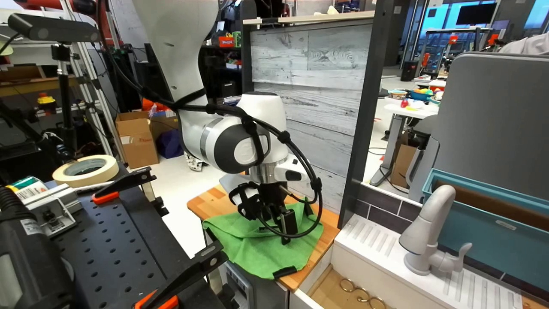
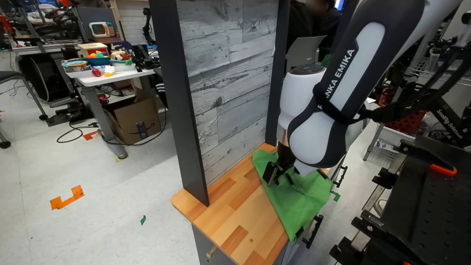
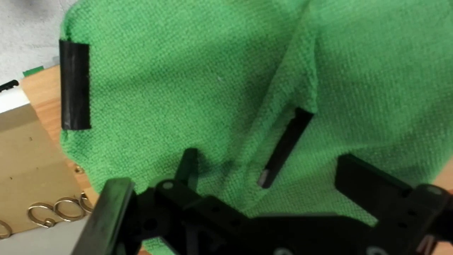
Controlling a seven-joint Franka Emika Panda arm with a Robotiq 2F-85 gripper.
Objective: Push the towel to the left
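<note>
While the end effector (image 3: pixel 268 156) sat released low over the towel (image 1: pixel 274 257), fingers (image 3: pixel 370 186) spread wide and clamping nothing, poor traction looked like the top risk. Towel lay wrinkled on the tabletop (image 2: pixel 243 217) beneath it, with a raised fold (image 3: pixel 300 71) and a black strip (image 3: pixel 286 148) between the fingers. Couldn't tell if the tips touched cloth or were just above. If above, a sideways push would likely have skimmed over and shifted nothing. If pressed down hard, the soft cloth could have buckled at that fold and rolled up instead of sliding, leaving the trailing part behind.

Second worry was the edge: in an exterior view the towel looked to reach past the tabletop's side, near a black handle (image 2: pixel 316 232). Overhang weight, or a corner catching on the handle, could have dragged it askew or off altogether.

Third: a black cable (image 1: pixel 296 236) looped low by the fingers in an exterior view; on a long stroke it could have snagged the cloth.

Direction mattered too. Nothing marked which way was left; if camera and robot frames got mixed, the push could have gone into the plank panel (image 2: pixel 228 55) along one side and bunched the towel there. Light contact, short strokes seemed safest.
</note>
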